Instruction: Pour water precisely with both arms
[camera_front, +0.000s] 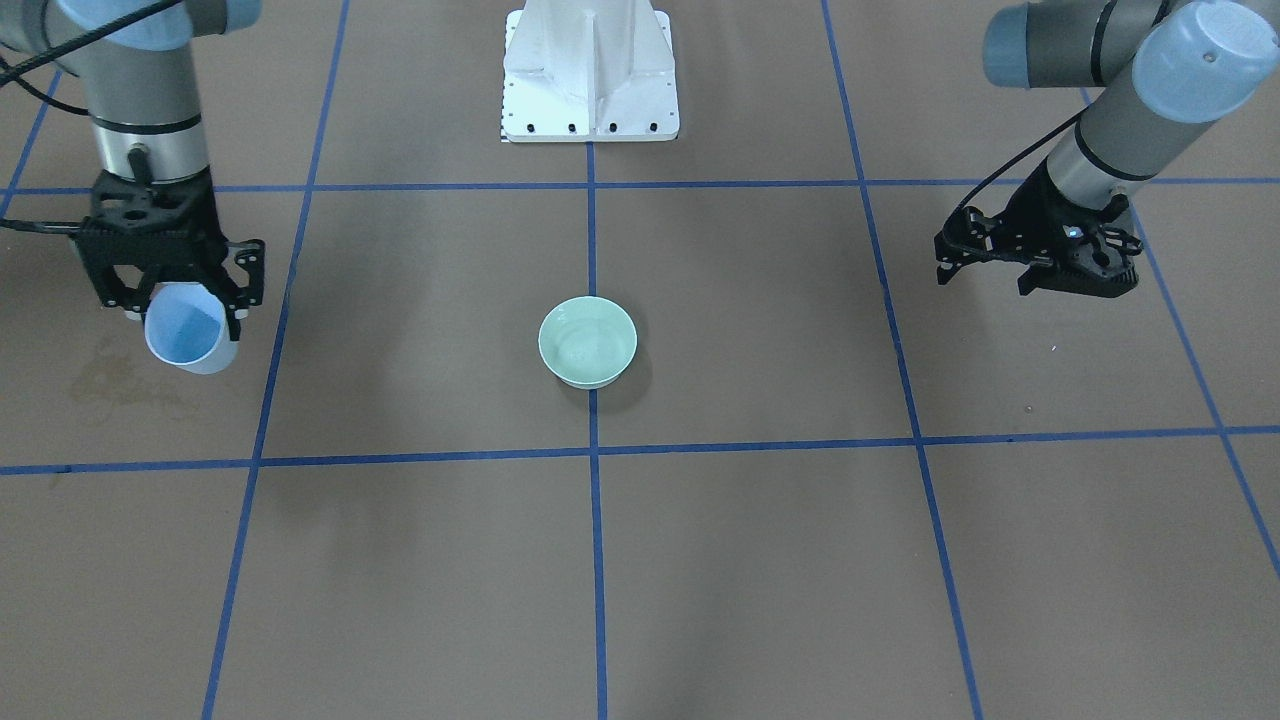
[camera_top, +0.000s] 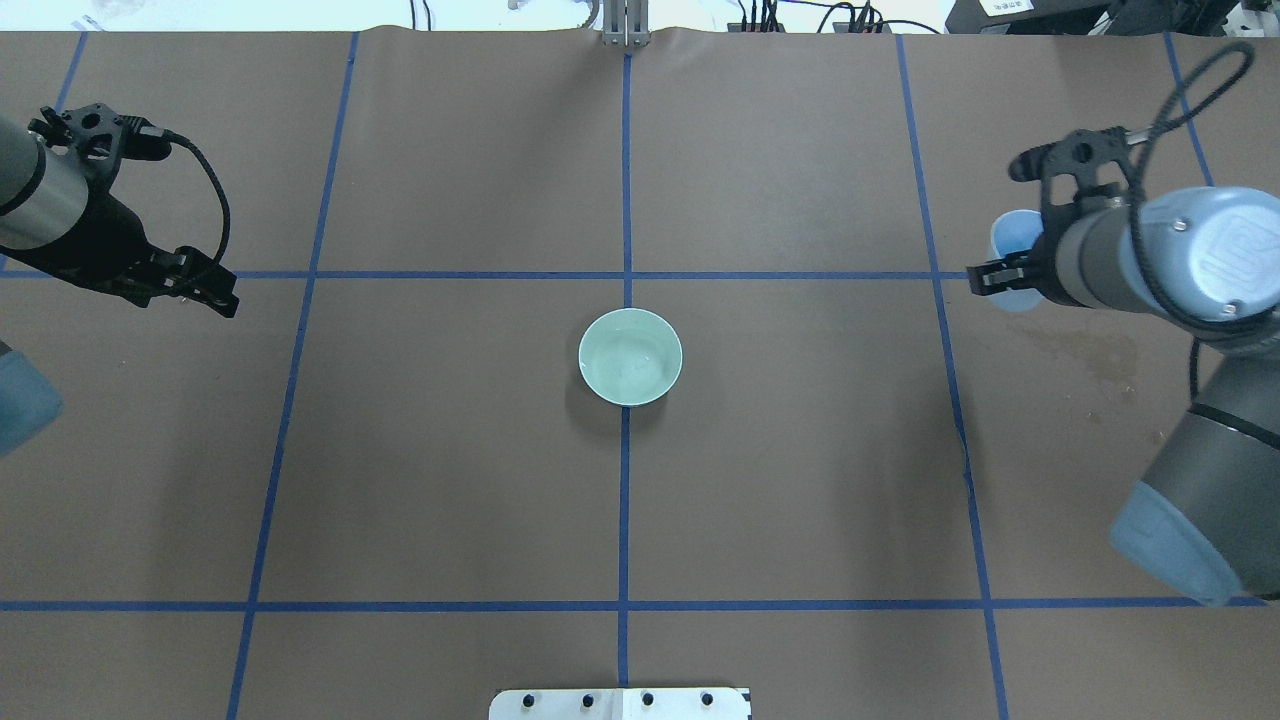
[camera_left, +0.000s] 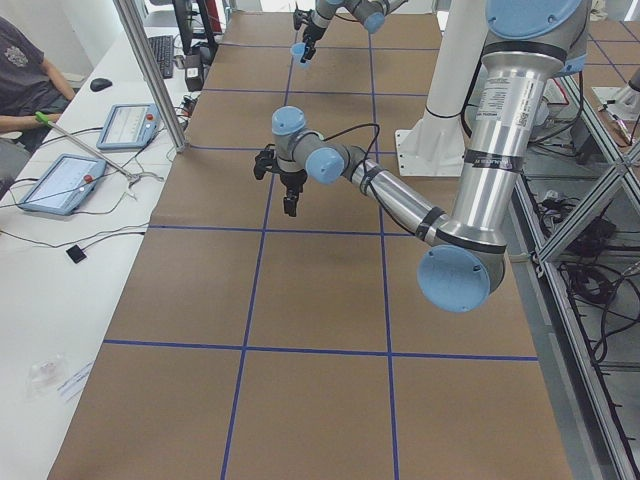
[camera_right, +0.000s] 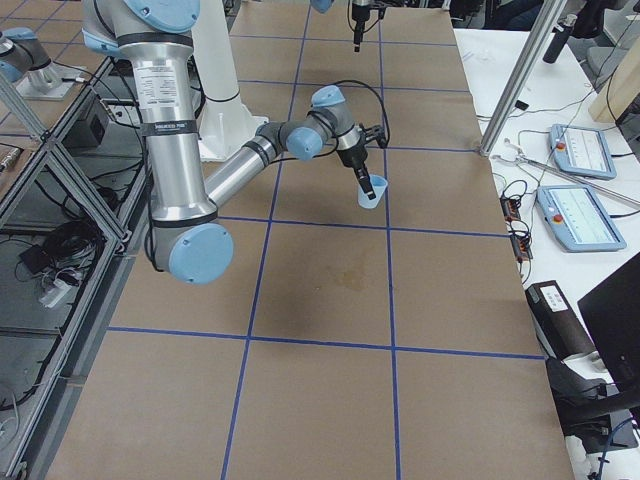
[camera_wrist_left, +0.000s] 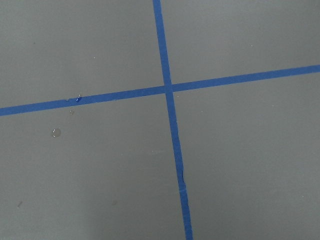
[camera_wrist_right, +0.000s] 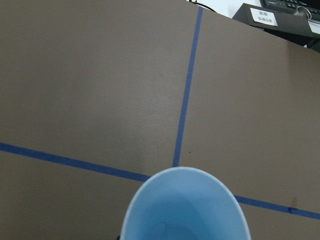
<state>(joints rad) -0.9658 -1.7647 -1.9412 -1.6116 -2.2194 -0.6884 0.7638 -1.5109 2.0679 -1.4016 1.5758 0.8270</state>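
Note:
My right gripper (camera_front: 185, 318) is shut on a pale blue cup (camera_front: 190, 335) and holds it tilted above the table, far to the side of the bowl. The cup also shows in the overhead view (camera_top: 1012, 250) and fills the bottom of the right wrist view (camera_wrist_right: 185, 210); I cannot tell whether it holds water. A pale green bowl (camera_front: 588, 340) stands on the centre tape line (camera_top: 630, 356), with faint glints of water inside. My left gripper (camera_front: 985, 278) hangs open and empty above the table at the opposite side (camera_top: 215, 295).
The white bolted pedestal (camera_front: 590, 70) stands behind the bowl. Blue tape lines grid the brown table. A damp stain (camera_front: 110, 380) lies under the right arm. A small droplet (camera_wrist_left: 56, 132) lies under the left gripper. An operators' desk with tablets runs along one side of the table.

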